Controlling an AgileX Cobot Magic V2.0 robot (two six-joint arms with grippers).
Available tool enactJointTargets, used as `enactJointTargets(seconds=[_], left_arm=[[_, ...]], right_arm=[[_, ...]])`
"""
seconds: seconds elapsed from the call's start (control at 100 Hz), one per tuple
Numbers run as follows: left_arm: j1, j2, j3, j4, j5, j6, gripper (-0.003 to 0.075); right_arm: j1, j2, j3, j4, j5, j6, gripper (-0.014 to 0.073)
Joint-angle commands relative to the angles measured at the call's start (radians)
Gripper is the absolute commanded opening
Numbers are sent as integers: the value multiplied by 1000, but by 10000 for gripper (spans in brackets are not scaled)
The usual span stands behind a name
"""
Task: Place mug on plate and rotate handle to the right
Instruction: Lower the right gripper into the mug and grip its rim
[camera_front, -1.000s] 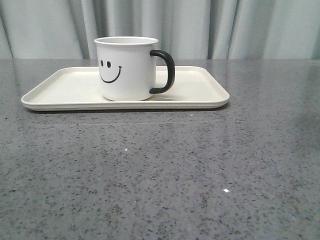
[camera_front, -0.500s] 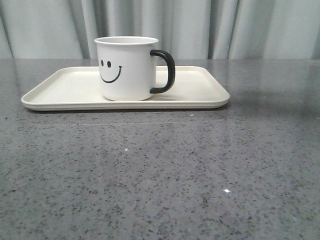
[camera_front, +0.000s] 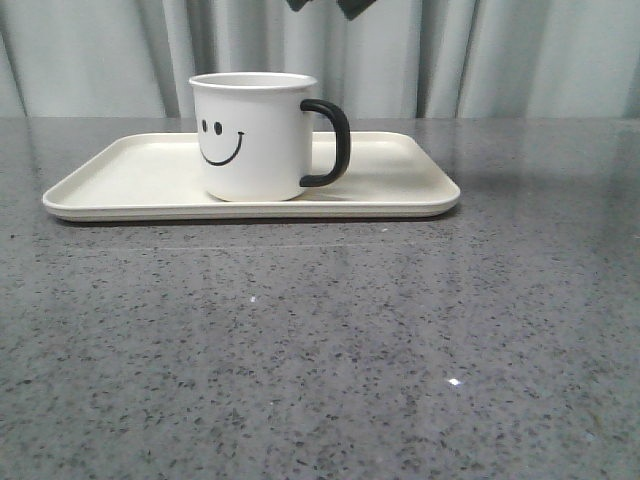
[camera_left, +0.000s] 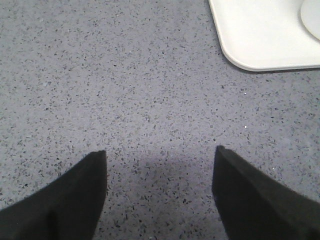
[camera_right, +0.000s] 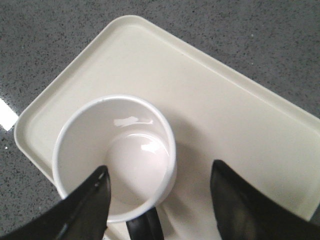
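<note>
Here, glossy cylindrical mug (camera_front: 252, 137) (black-handled) on flat plate (camera_front: 120, 175).

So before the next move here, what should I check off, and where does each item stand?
1. Mug on plate: ok, upright.
2. Handle pointing right in the front view: ok.
3. Mug empty: ok, wrist view shows a bare inside.
4. Right gripper open, above the mug: ok, holding nothing.
5. Left gripper open over bare table, off the plate: ok.
6. Right gripper's height above the rim: cannot tell.
</note>
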Motion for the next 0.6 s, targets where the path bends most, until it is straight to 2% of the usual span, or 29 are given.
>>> enactJointTargets(seconds=[0.0, 0.14, 0.59], left_arm=[[2, 0, -27, 4, -61, -8, 439], [2, 0, -27, 4, -61, -8, 439], [2, 0, -27, 4, -61, -8, 439]], right_arm=[[12, -2, -83, -9, -17, 10, 444], [14, 56, -138, -18, 21, 31, 444], [14, 122, -138, -20, 30, 31, 444]])
